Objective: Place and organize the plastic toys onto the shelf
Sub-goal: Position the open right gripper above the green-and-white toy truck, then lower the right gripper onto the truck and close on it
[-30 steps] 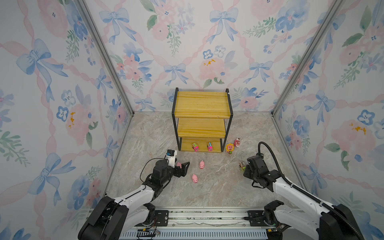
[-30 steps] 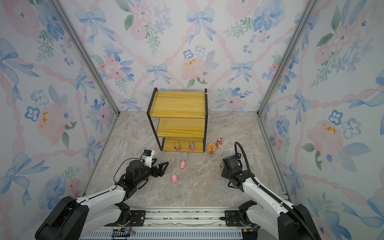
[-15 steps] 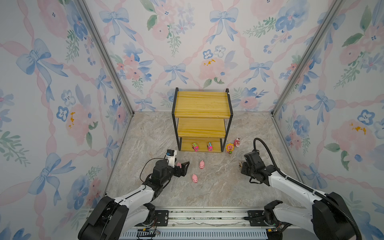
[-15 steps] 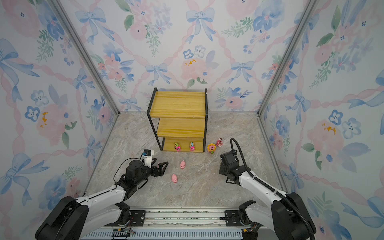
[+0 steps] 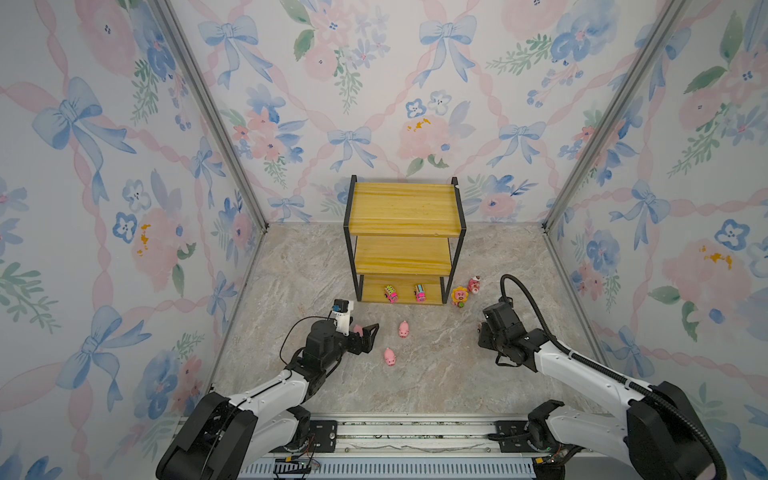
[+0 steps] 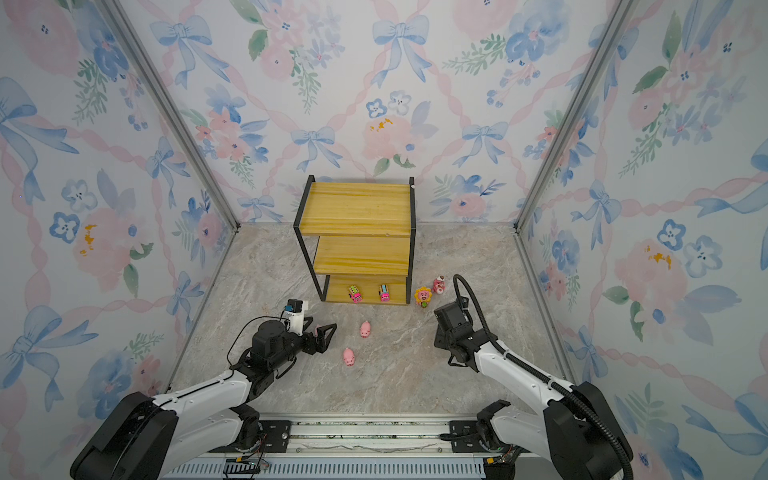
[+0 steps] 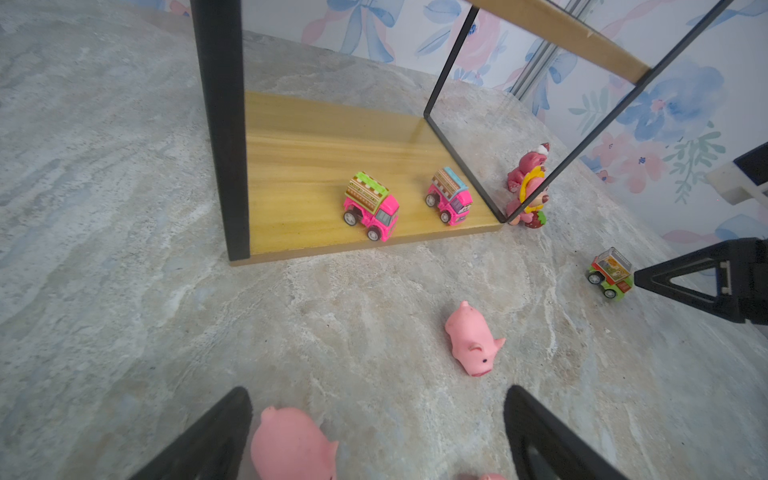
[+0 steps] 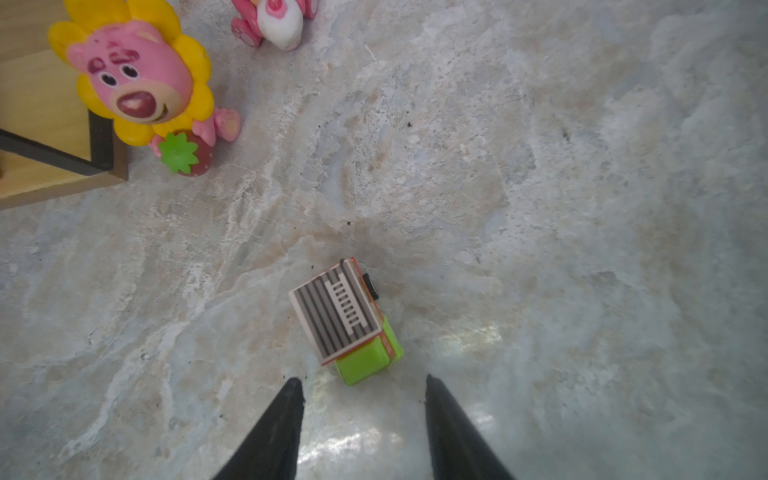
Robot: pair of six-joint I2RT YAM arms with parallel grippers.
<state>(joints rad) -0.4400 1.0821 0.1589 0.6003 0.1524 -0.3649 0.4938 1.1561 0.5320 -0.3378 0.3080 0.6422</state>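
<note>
Shelf: the shelf (image 5: 405,208) stands at the back middle of the floor (image 5: 436,374); its top and middle boards are bare.
Bottom board: a pink truck with a green roof (image 7: 370,205) and a pink truck with a blue roof (image 7: 449,195) stand side by side near the front edge, apart from each other.
Bears: the sunflower bear (image 5: 459,296) stands on the floor just beside the shelf's front right post, with the pink bear (image 5: 474,284) just behind it.
Green truck: the green truck (image 8: 347,320) sits upright on the floor, off the shelf, just beyond the right fingertips.
Pigs: all three are on the floor in front of the shelf: the first pig (image 7: 291,444) lies between the left fingers, the second pig (image 5: 403,329) and the third pig (image 5: 389,357) lie loose nearby.
Left gripper: the left gripper (image 7: 374,392) is low over the floor, fingers spread wide around the first pig; the pig lies near one finger, well apart from the other.
Right gripper: the right gripper (image 8: 361,378) points down at the floor, fingers spread, gripping nothing.
</note>
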